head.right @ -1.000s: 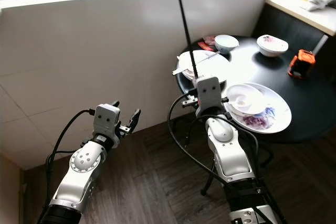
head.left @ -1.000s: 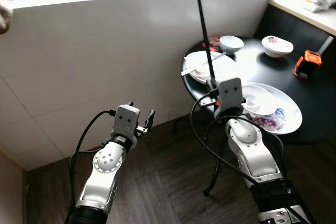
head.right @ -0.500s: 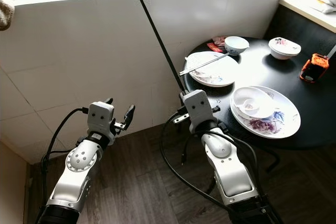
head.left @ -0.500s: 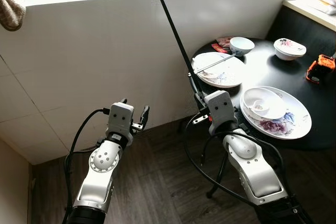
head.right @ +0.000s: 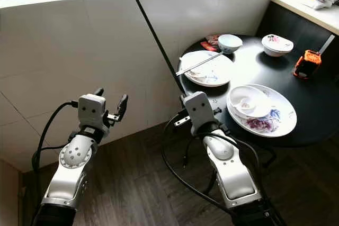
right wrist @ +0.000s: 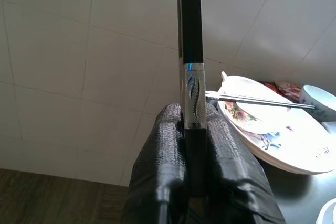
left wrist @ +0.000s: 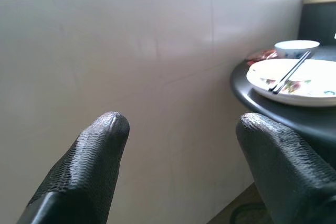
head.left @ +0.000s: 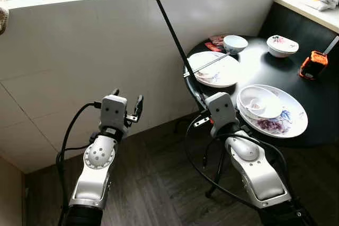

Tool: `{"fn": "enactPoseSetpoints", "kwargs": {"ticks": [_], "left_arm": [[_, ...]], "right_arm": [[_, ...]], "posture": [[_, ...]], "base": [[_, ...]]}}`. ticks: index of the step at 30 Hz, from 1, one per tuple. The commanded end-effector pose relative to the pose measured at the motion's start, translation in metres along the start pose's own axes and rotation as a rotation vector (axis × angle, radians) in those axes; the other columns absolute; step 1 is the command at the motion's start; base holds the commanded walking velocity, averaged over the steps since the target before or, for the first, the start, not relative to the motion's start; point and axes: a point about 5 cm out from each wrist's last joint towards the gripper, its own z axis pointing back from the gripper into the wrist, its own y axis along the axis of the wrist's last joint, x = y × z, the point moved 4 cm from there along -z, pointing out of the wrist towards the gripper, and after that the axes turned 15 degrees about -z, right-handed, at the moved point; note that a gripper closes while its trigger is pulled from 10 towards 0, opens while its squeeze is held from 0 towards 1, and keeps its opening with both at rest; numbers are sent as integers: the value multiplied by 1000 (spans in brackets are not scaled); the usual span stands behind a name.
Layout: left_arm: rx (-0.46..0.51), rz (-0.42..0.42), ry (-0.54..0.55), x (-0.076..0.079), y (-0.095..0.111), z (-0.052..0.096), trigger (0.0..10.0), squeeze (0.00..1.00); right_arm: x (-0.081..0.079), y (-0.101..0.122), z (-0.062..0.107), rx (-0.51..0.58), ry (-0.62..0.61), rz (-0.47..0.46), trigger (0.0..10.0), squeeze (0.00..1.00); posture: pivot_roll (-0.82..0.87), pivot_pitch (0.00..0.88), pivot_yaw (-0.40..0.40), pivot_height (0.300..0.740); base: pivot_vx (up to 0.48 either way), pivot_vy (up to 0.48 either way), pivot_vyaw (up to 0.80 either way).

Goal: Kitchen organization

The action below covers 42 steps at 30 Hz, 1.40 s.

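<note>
The right gripper (right wrist: 193, 129) is clamped on a black chopstick (head.left: 172, 33), which slants up and left from the lower centre of the frame across the white tiled wall (head.left: 79, 56), just off the left edge of the round black table (head.left: 323, 96). The left gripper (head.left: 127, 104) hangs at lower left with fingers (left wrist: 86, 163) spread, above bare dark wood floor (head.left: 153, 183). On the table at right: a plate (head.left: 225, 75) carrying two chopsticks (head.left: 206, 63) near the edge, a flowered platter (head.left: 291, 120) holding a white bowl (head.left: 259, 101), and two small bowls (head.left: 234, 42) further back.
</note>
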Motion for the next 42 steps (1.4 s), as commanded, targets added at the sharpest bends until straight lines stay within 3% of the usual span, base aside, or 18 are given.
{"fn": "enactPoseSetpoints", "kwargs": {"ticks": [1,6,17,19,24,26,27,29,30,33,42], "left_arm": [[-7,8,6,0,-1,3,10000,0],[-35,56,-22,7,-4,3,10000,0],[27,-11,-5,5,10,0,10000,0],[26,-24,-7,4,10,0,10000,0],[20,-45,-8,5,10,4,10000,0],[22,-53,-6,5,11,4,10000,0],[24,-59,-7,5,12,5,10000,0],[28,-70,-7,5,14,5,10000,0],[32,-75,-7,5,15,5,10000,0],[39,-76,-3,3,17,5,10000,0],[38,-85,2,2,18,4,10000,0]], "right_arm": [[3,4,2,12,-16,-10,0,0],[2,3,1,10,-18,-16,0,0],[5,10,0,31,-22,-15,0,0],[4,9,1,31,-17,-10,510,0],[1,9,5,29,3,40,78,0],[1,10,6,30,6,34,471,0],[0,10,6,31,9,36,2196,0],[-1,10,6,32,12,38,2353,0],[-1,11,6,32,12,38,2353,0],[-3,10,6,33,21,46,0,0],[-4,15,1,48,12,40,0,0]], "posture": [[-47,0,-75,740],[-47,0,-77,740],[-52,0,-75,740],[-53,0,-74,740],[-55,0,-74,740],[-55,0,-74,740],[-55,0,-74,740],[-55,0,-74,740],[-55,0,-74,740],[-47,0,-78,740],[-43,0,-80,740]], "base": [[0,0,800],[0,96,800],[0,44,800],[0,0,800],[0,0,800],[0,0,800],[0,0,800],[0,0,800],[0,0,800],[0,0,800],[0,0,800]]}}
